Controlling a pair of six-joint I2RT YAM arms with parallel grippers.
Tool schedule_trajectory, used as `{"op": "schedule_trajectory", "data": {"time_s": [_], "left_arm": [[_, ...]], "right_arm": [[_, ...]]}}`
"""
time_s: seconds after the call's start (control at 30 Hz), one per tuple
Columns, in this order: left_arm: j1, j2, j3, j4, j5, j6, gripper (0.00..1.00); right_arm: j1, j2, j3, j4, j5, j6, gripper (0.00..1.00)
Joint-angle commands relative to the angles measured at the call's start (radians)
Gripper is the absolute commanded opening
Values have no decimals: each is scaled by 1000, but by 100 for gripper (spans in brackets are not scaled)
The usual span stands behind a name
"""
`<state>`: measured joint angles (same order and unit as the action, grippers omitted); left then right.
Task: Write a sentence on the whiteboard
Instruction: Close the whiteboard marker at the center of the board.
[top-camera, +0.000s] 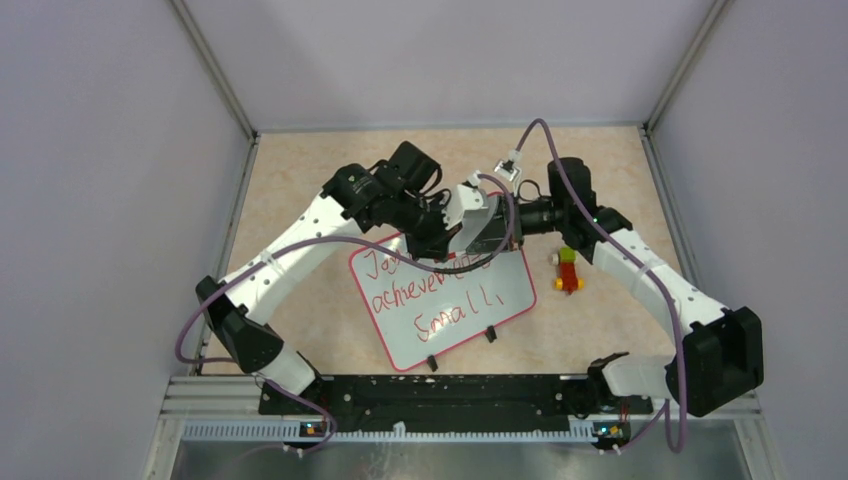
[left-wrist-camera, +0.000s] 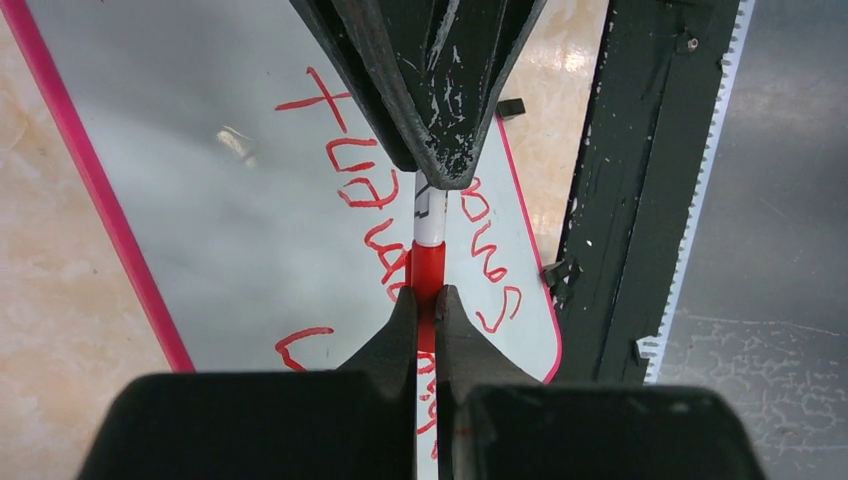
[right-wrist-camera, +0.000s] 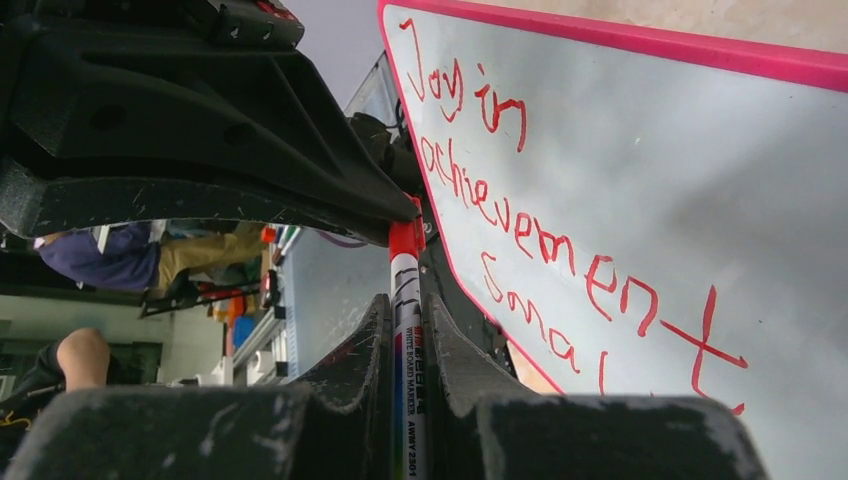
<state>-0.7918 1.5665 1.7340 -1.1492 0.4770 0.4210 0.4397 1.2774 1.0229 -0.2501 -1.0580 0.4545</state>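
Clamping my left gripper (left-wrist-camera: 425, 297) on the red end of the marker (left-wrist-camera: 430, 215), I pinched its white barrel in my right gripper (right-wrist-camera: 405, 300), above the whiteboard (top-camera: 500, 290) sitting between my arms, the sentence (top-camera: 400, 297) reading "Joy in achievement Small"

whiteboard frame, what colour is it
Pink-red; the whiteboard frame shows best in the right wrist view.

whiteboard (top-camera: 500, 285) glossy, smooth; tabletop (top-camera: 300, 160) matt beige; left hand (left-wrist-camera: 425, 297) scuffed blk plastic.
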Motion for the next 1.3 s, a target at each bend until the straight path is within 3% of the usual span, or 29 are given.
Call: {"op": "schedule_trajectory", "data": {"time_s": [0.0,0.07,0.3,0.43,0.6,0.87,1.07,1.27], "left_arm": [[-20,-16,69,257,56,-6,0],[-19,-47,56,267,11,-11,10],[42,-106,76,266,-11,18,66],[43,-144,35,245,-24,77,80],[43,-181,-54,241,-50,123,81],[35,-157,-78,235,-83,142,74],[16,-144,-77,239,-87,142,57],[-45,-121,-77,231,-130,150,54]], "right_arm": [[-32,-23,47,6,-14,-20,0],[-78,-31,43,32,-42,16,0],[-128,-65,37,91,-69,75,0],[-132,-74,41,120,-71,101,0],[-132,-76,37,172,-94,157,0],[-105,-77,35,207,-119,215,0],[-86,-71,34,211,-112,222,0],[-76,-63,17,284,-126,283,0]]}}
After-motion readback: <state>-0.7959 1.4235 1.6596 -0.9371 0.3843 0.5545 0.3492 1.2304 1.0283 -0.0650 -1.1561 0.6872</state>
